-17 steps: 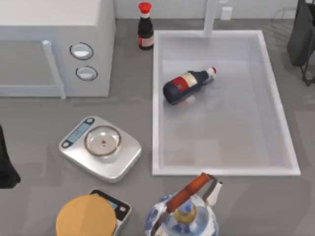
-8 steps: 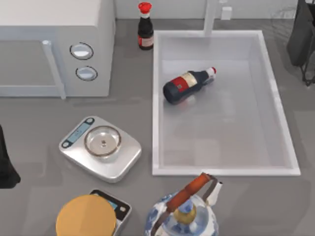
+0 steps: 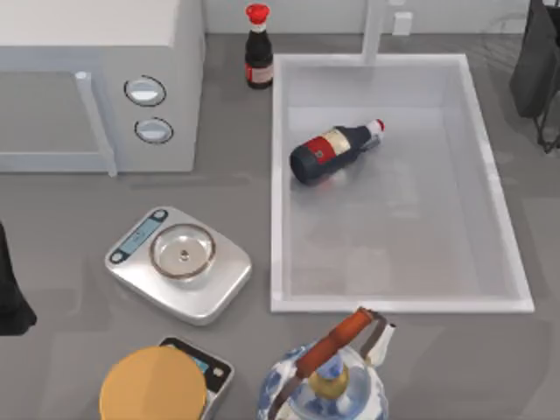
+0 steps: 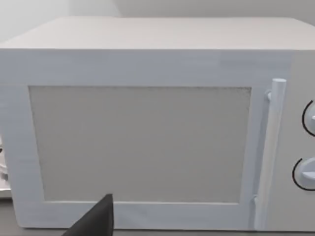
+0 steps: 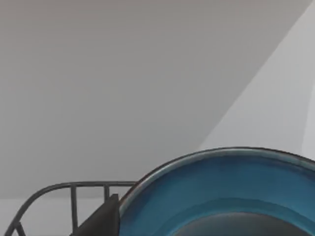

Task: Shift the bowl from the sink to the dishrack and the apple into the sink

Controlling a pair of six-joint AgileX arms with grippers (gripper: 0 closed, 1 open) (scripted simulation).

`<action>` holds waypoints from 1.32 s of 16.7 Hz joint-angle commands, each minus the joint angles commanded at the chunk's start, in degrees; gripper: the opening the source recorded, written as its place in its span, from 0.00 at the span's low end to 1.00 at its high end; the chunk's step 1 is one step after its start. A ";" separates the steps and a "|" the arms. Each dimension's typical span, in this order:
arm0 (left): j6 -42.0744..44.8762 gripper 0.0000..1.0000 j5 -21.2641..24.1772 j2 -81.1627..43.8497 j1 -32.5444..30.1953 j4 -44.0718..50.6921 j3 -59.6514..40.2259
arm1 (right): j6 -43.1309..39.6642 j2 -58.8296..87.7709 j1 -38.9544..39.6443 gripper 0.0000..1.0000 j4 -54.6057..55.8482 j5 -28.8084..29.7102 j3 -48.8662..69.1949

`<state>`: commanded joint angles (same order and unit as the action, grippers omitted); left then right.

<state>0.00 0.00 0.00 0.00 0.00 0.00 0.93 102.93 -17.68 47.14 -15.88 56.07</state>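
The bowl (image 5: 221,196) fills the lower right of the right wrist view, seen close up: a blue dish with a glossy lighter rim and a darker inside. A dark finger (image 5: 101,219) of the right hand sits against its rim at the lower left of that frame, though I cannot tell whether the hand is clamped on the bowl or merely beside it. Just behind the bowl, at the lower left, runs the grey wire rail of the dishrack (image 5: 74,189), with a pale wall beyond.

From above, the sink (image 3: 494,184) takes up the right half of the frame, a white basin with a raised rim. Inside it, toward the upper left of its floor, a dark bottle (image 3: 328,150) with a red-and-white label lies on its side. The right arm (image 3: 535,61) is a dark shape at the upper right edge, past the sink's far corner.

Around the sink on the grey desk (image 3: 52,227): an upright bottle with a red cap (image 3: 257,48) at its upper left corner, a microwave (image 3: 96,79) in the upper left, a silver kitchen scale (image 3: 179,262) left of centre, a second scale with a round tan top (image 3: 157,385) at the bottom, and a blue-patterned kettle (image 3: 328,376) at the bottom centre.

The left arm (image 3: 10,293) is parked at the left edge. Its wrist view faces the microwave door, with one dark finger (image 4: 96,221) at the bottom; I cannot tell whether that hand is apart or together.
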 joint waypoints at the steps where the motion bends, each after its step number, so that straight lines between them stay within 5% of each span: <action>1: 0.00 1.00 0.00 0.00 0.00 0.00 0.00 | 0.01 -0.47 0.14 1.00 -0.28 0.13 -0.31; 7: 0.00 1.00 0.00 0.00 0.00 0.00 0.00 | -0.08 -15.26 2.98 1.00 -7.68 2.65 -8.99; 22: 0.00 1.00 0.00 0.00 0.00 0.00 0.00 | -0.74 -94.34 15.67 1.00 -41.85 14.10 -49.87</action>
<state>0.00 0.00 0.00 0.00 0.00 0.00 0.19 8.58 -2.02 5.28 -1.79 6.20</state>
